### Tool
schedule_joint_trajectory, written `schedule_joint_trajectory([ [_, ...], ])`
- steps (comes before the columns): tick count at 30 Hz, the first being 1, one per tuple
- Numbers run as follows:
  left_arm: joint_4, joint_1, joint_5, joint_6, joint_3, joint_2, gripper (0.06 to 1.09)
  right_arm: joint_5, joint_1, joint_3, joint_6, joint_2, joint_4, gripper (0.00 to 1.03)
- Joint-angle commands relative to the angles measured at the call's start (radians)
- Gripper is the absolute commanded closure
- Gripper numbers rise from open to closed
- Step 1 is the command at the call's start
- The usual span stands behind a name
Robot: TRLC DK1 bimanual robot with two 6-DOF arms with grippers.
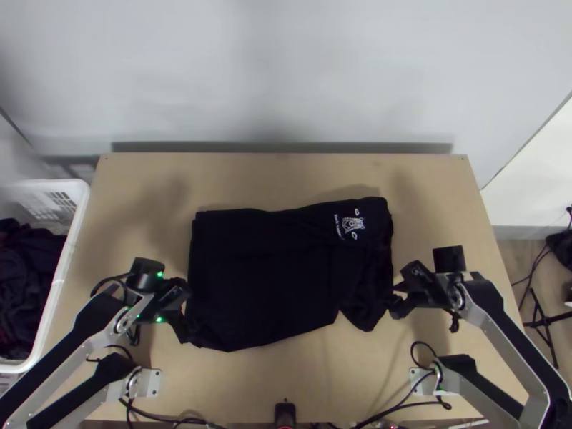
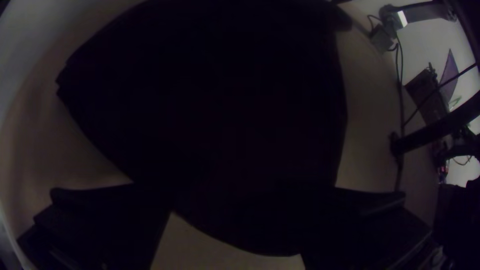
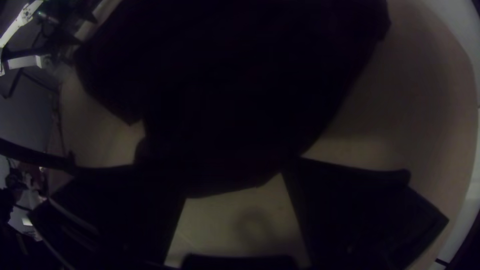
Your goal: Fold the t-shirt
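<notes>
Parted fingers are seen on both the left gripper [image 1: 187, 312] and the right gripper [image 1: 395, 299]. Each is set low at its own side edge of the dark t-shirt [image 1: 272, 279], with cloth reaching between the fingers but no pinch made out.

The t-shirt is laid across the middle of the wooden table [image 1: 286, 168], between the two arms. The fold is judged to be partly made: a compact, roughly oblong shape is formed, and stacked edges can be made out at its left end, but the number of layers cannot be told. The right part is left less tidy, with a loose flap [image 1: 365, 314], perhaps a sleeve, dropped toward the near edge beside a notch in the outline. Still to be done, it seems, are the tucking of that flap and at least one further fold, by which the long shape would be shortened.

The long axis is run from left to right, roughly parallel to the table's far edge, with the right end tipped slightly away. By the white print [image 1: 350, 224] near the far right corner, whose lettering is set on its left side, the collar end is judged to be pointed right and the hem left.
</notes>
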Motion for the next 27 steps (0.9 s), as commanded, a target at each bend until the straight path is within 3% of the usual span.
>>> schedule_joint_trajectory([
  [1, -0.022, -0.012, -0.069, 0.060, -0.004, 0.010, 0.14, 0.017, 0.051, -0.005, 0.003, 0.012, -0.010, 0.29],
  [16, -0.022, -0.066, -0.160, 0.129, -0.027, 0.092, 0.14, 0.044, 0.131, -0.010, 0.011, 0.023, 0.003, 0.34],
  [19, -0.006, -0.077, -0.161, 0.129, -0.029, 0.108, 0.21, 0.044, 0.137, -0.010, 0.006, 0.023, 0.006, 0.48],
  [22, 0.004, -0.080, -0.160, 0.133, -0.027, 0.121, 0.40, 0.044, 0.145, -0.010, 0.003, 0.023, 0.010, 0.59],
  [25, 0.042, -0.088, -0.160, 0.133, -0.043, 0.122, 0.60, 0.044, 0.151, -0.016, 0.002, 0.023, 0.030, 0.62],
  [27, 0.064, -0.092, -0.160, 0.133, -0.052, 0.122, 0.74, 0.044, 0.157, -0.020, 0.002, 0.029, 0.053, 0.73],
])
